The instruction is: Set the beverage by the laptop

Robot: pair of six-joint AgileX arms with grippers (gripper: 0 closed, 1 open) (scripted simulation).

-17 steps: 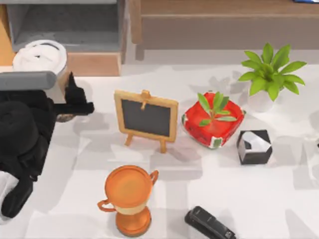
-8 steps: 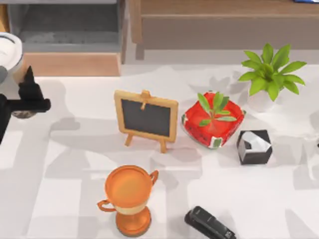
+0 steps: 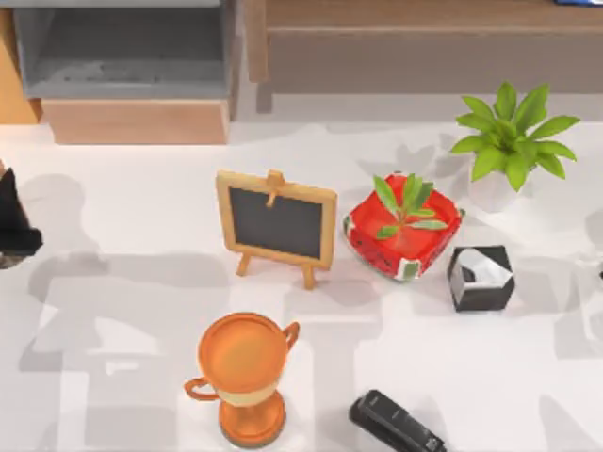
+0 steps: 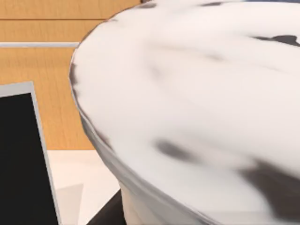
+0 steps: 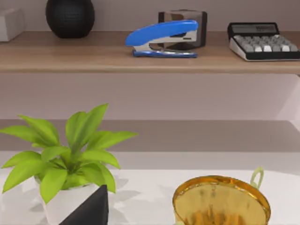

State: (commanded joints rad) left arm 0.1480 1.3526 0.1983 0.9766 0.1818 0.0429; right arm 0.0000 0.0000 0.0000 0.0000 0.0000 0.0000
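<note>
The left claw (image 3: 13, 224) sits at the far left edge of the bench (image 3: 471, 377), a dark sliver in the top view; I cannot tell how its fingers stand. In the left wrist view the white domed lid of the beverage (image 4: 197, 108) looms very close to the camera, beside the dark screen and grey frame of what looks like the laptop (image 4: 21, 159). That closeness suggests the cup is carried by this arm, though the grip itself is hidden.

The cup likely handles light and top-heavy, with thin walls that dent under a hard squeeze and a lid that could pop. The mid-body is the best hold, kept upright.

The right arm is parked, its camera facing a leafy plant (image 5: 65, 159).
</note>
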